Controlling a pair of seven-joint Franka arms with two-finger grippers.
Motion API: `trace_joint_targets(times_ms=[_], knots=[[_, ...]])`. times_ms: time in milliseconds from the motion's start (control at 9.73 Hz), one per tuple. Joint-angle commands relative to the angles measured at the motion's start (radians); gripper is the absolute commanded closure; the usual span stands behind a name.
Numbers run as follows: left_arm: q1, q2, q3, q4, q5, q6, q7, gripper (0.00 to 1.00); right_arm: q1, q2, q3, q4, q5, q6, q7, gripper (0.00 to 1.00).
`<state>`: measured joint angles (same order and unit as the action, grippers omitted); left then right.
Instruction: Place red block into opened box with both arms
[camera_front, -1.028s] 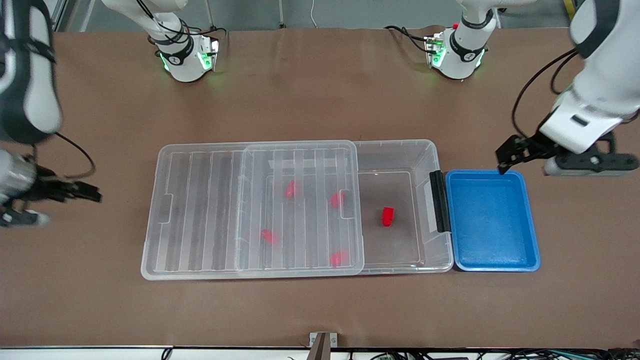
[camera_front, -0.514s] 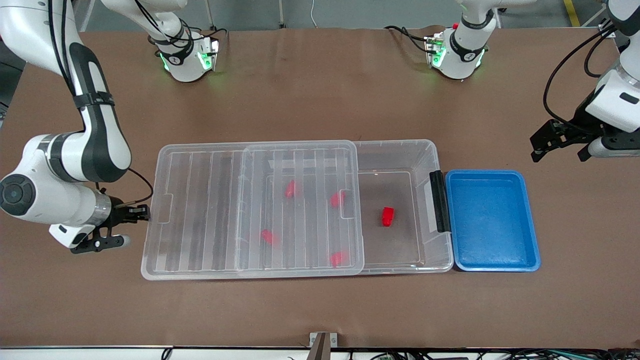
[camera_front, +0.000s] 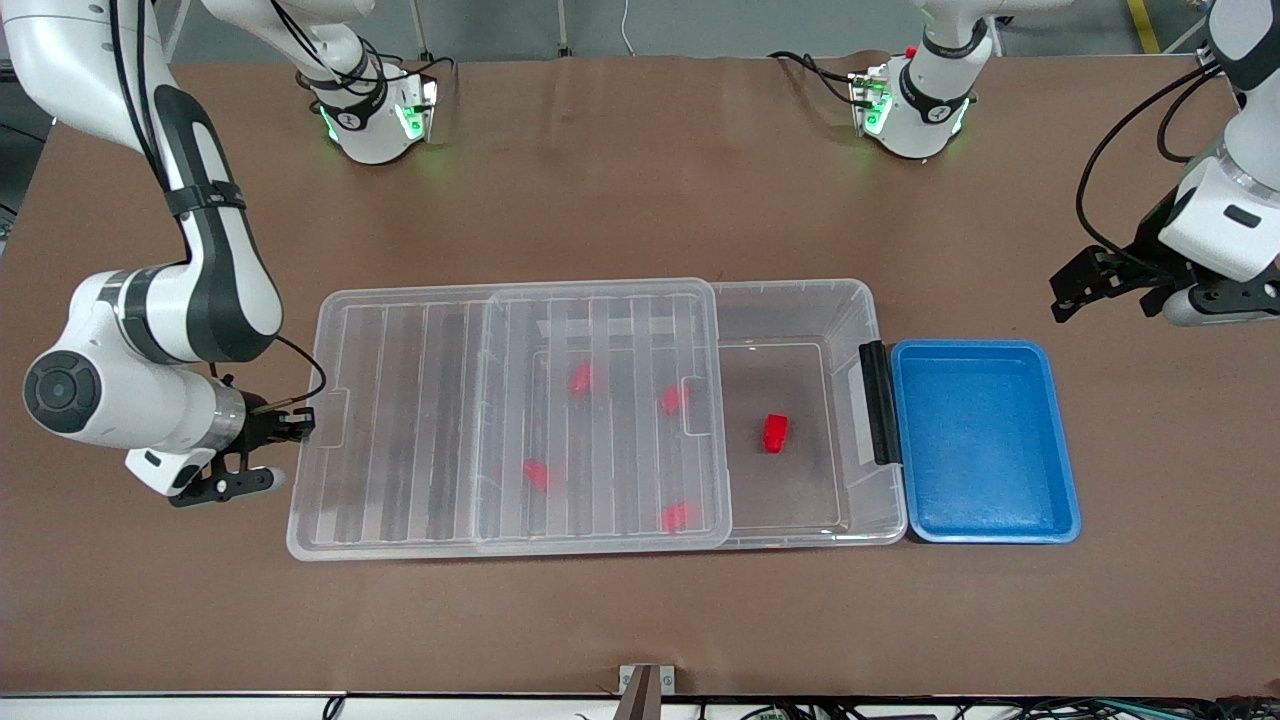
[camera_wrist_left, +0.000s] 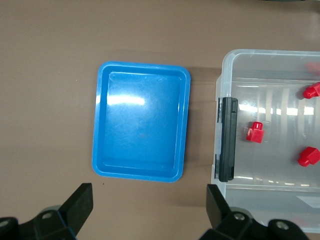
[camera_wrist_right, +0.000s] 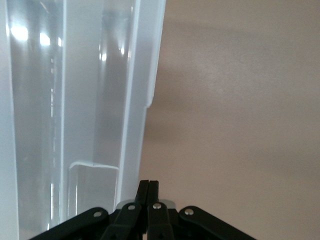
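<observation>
The clear box (camera_front: 870, 300) lies mid-table with its ribbed lid (camera_front: 400, 420) slid partway off toward the right arm's end. One red block (camera_front: 775, 432) rests in the uncovered part near the black handle (camera_front: 879, 403), and also shows in the left wrist view (camera_wrist_left: 256, 132). Several more red blocks (camera_front: 580, 377) show through the lid. My right gripper (camera_front: 300, 427) is shut, its tips (camera_wrist_right: 148, 184) against the lid's end edge with nothing between them. Past the left arm's end of the box my left gripper (camera_front: 1110, 290) hangs open and empty (camera_wrist_left: 148, 195) over bare table.
An empty blue tray (camera_front: 985, 440) sits against the handle end of the box and shows in the left wrist view (camera_wrist_left: 140, 125). Both arm bases stand along the table edge farthest from the front camera. Brown tabletop surrounds the box.
My right arm swung in to the lid's end, its gripper shut, and the lid slid slightly toward the left arm's end. My left gripper drew away from the blue tray.
</observation>
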<state>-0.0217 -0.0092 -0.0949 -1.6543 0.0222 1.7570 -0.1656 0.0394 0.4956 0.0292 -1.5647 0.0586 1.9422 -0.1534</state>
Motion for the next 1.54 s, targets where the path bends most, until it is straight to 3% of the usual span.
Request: trace_joint_targets(times_ms=[0, 514, 1439], knots=[[-0.001, 0.014, 0.015, 0.028, -0.068, -0.112, 0.014, 0.01, -0.001, 0.006, 0.032, 0.015, 0.059, -0.008, 0.026, 0.96], [-0.004, 0.023, 0.029, 0.054, -0.061, -0.122, 0.063, 0.00, 0.007, 0.024, 0.156, 0.018, 0.061, 0.000, 0.193, 0.96], [-0.009, 0.040, 0.029, 0.065, -0.059, -0.122, 0.048, 0.00, 0.060, 0.066, 0.169, 0.054, 0.061, 0.003, 0.255, 0.96]])
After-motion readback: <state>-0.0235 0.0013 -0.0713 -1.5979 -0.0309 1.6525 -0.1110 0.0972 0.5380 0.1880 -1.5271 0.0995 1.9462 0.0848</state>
